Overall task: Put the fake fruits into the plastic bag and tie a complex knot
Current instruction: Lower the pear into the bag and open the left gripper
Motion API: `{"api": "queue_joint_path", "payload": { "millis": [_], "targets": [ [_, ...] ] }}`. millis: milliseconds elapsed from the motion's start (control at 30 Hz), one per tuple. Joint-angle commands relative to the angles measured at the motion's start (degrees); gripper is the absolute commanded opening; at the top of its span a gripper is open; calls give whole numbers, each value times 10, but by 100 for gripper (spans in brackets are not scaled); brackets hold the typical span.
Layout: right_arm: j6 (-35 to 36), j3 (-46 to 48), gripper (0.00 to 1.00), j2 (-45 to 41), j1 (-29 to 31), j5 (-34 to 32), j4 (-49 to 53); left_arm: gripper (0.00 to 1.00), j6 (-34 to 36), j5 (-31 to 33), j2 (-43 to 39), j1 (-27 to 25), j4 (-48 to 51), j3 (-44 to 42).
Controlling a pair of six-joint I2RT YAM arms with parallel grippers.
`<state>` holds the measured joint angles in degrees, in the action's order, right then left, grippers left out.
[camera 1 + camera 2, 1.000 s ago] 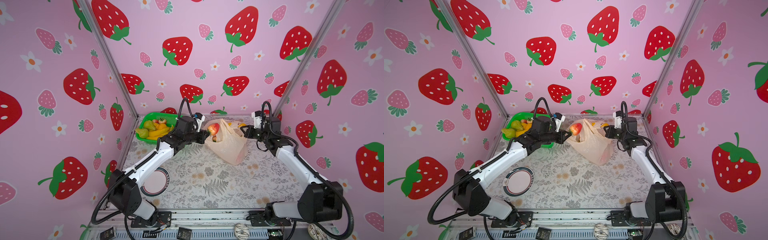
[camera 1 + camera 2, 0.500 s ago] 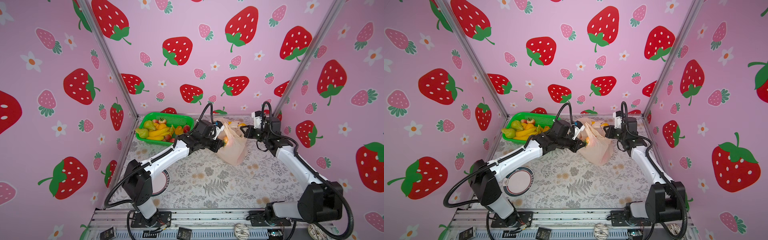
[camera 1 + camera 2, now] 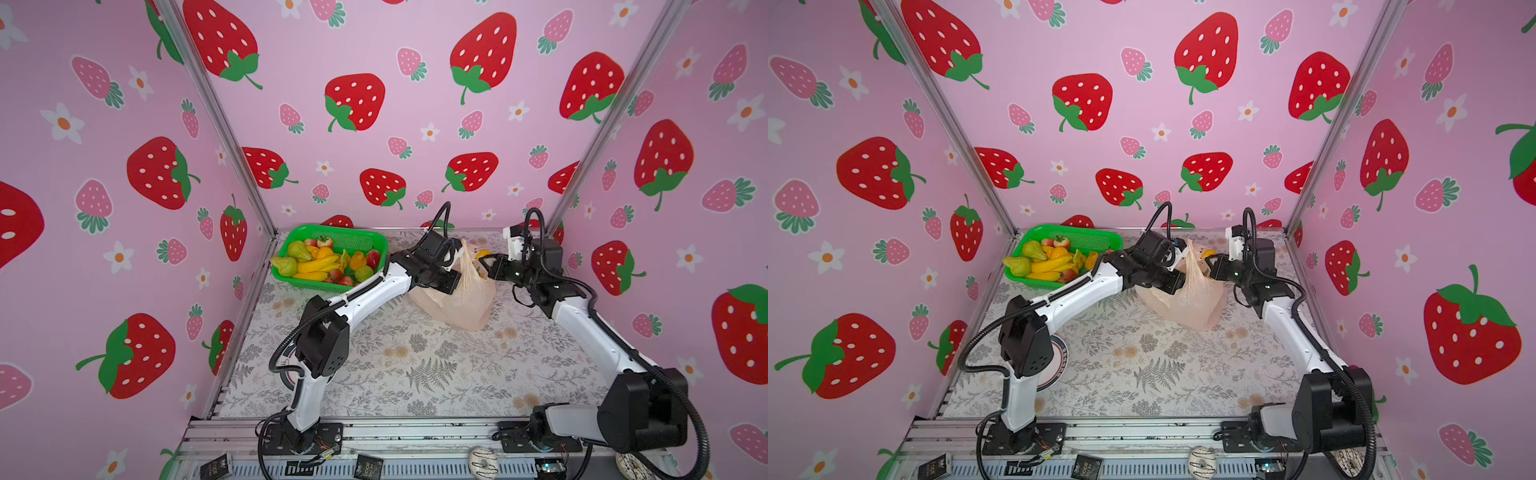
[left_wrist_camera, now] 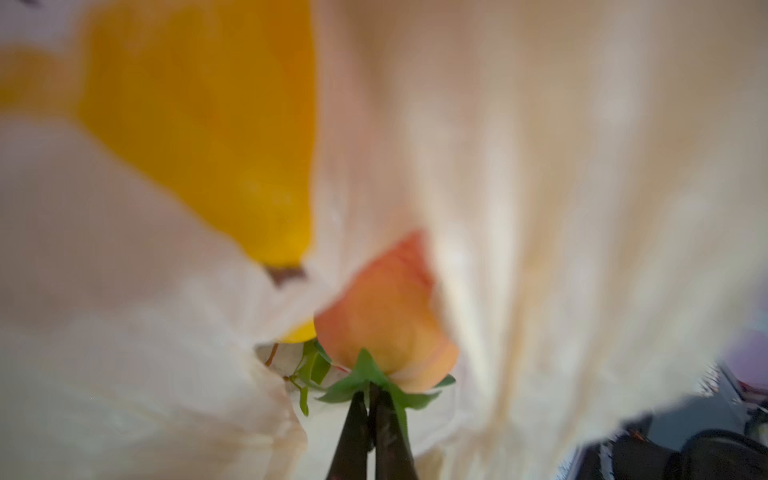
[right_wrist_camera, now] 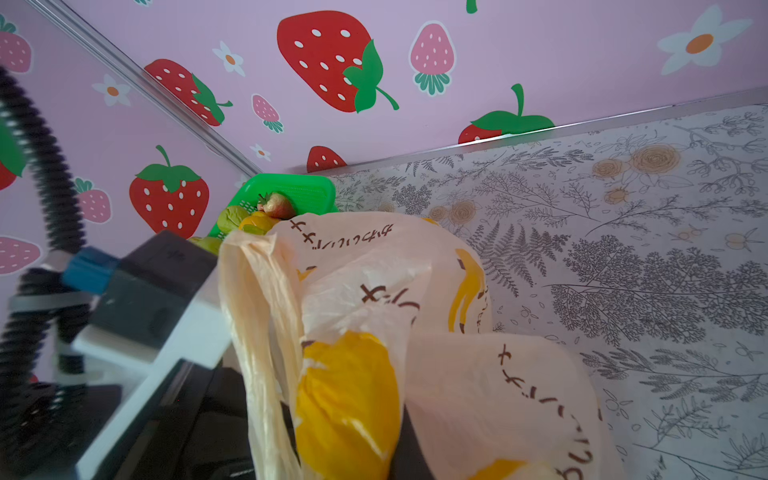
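The peach plastic bag [image 3: 461, 299] [image 3: 1192, 299] stands at the back of the table with its mouth up. My left gripper [image 4: 370, 392] reaches into it, shut on the green leaves of an orange-pink fake fruit [image 4: 386, 320]; the bag's film [image 4: 561, 208] surrounds it. In both top views the bag hides those fingers. My right gripper [image 3: 485, 262] is shut on the bag's rim and holds it up. More fake fruits [image 3: 318, 264] fill the green basket [image 3: 361, 239]; the right wrist view shows a few [image 5: 276, 205] beyond the bag [image 5: 478, 395].
The basket [image 3: 1096, 237] sits in the back left corner against the walls. A round plate [image 3: 1059, 361] lies under my left arm's elbow. The pink walls stand close behind the bag and beside my right arm. A small doughnut [image 3: 482, 461] rests on the front rail.
My left gripper carried the fruit rightward from beside the basket to the bag's mouth and then down inside the bag. My right gripper kept its hold on the rim and stayed in place.
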<state>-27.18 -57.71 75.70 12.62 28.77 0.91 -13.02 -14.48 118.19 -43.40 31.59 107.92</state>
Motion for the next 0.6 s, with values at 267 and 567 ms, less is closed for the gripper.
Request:
{"api": "queue_joint_path", "payload": {
  "millis": [267,567],
  "targets": [
    [9,1,7,-17,1,-9,1,19,-66,26,-4,33,-42,-37],
    [9,-3,7,-25,0,-23,15,39,-80,-15,-102,51,-102,-143]
  ]
}}
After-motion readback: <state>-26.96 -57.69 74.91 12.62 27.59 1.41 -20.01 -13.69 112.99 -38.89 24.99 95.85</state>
